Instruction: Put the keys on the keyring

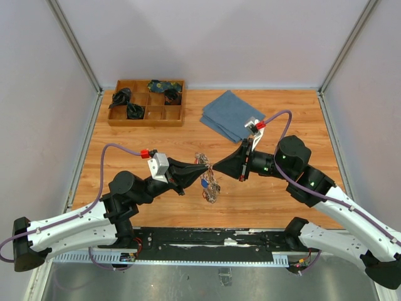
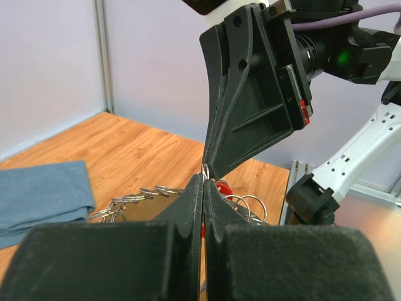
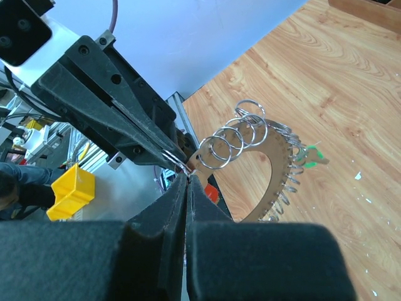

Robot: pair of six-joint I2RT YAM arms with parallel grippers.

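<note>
The keyring is a tan ring plate edged with many small silver split rings. It hangs in the air between my two grippers, over the middle of the table. It also shows in the right wrist view and the left wrist view. A blue tag, a red tag and a green tag hang on it; the keys themselves are too small to make out. My left gripper is shut on a split ring at its top. My right gripper is shut, tip to tip with the left, on the same spot.
A wooden compartment tray with dark items stands at the back left. A folded blue cloth lies at the back, right of centre, and shows in the left wrist view. Grey walls close in the table.
</note>
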